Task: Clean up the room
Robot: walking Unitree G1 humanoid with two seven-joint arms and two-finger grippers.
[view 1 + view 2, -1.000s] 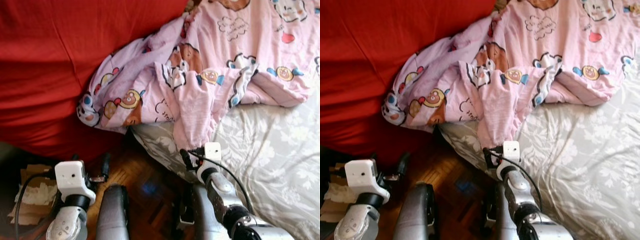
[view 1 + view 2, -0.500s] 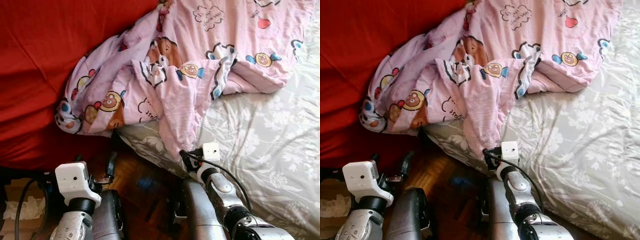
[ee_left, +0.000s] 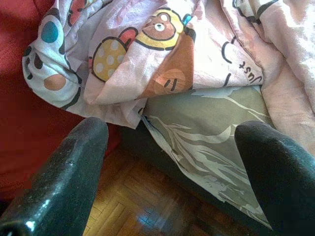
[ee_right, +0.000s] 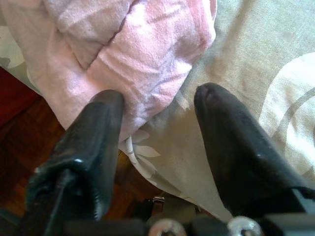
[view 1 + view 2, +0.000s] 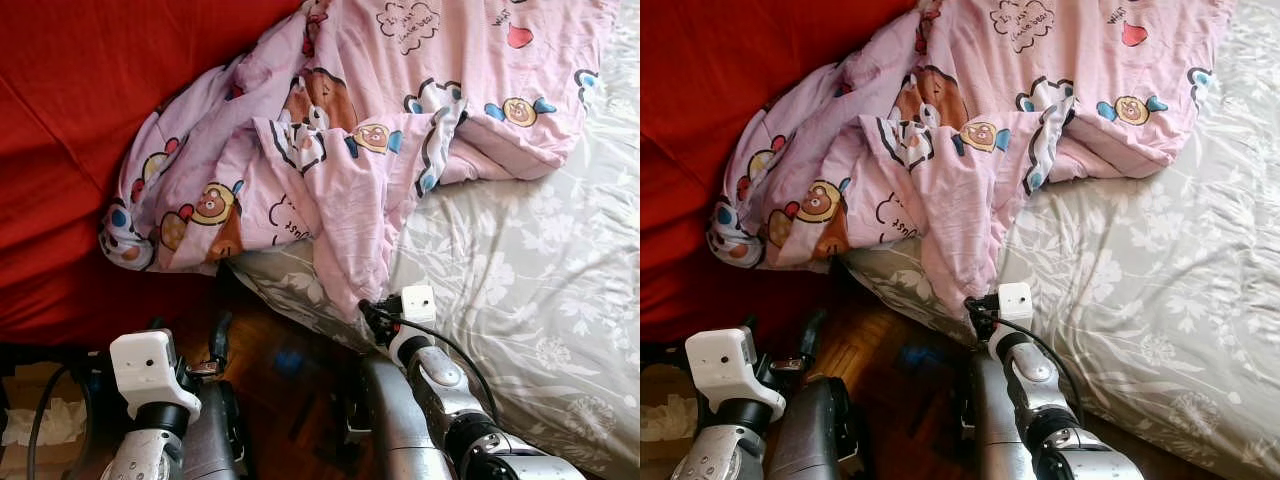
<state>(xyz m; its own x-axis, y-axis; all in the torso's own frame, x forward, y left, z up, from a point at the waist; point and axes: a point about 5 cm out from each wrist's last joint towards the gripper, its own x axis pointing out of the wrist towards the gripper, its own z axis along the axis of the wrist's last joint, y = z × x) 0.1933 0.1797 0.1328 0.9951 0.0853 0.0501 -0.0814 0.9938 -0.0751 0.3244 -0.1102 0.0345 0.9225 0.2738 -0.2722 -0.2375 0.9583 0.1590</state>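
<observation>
Pink blanket [image 5: 370,130] now slightly lower and further left in view.

soft matt pink cloth blanket [image 5: 400,110], grey floral cotton-like sheet [image 5: 520,290], glossy wood parquet floor [image 5: 285,375], matt red fabric [image 5: 70,120].

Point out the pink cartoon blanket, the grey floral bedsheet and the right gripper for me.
pink cartoon blanket [image 5: 350,170], left eye view, on the rumpled middle fold.
grey floral bedsheet [image 5: 520,290], left eye view, on a bare stretch of the bed.
right gripper [image 4: 157,105], right wrist view, midway between its open fingers at the blanket's hanging corner.

One pink blanket [image 5: 400,110], one bed [image 5: 530,290], two tools.
</observation>
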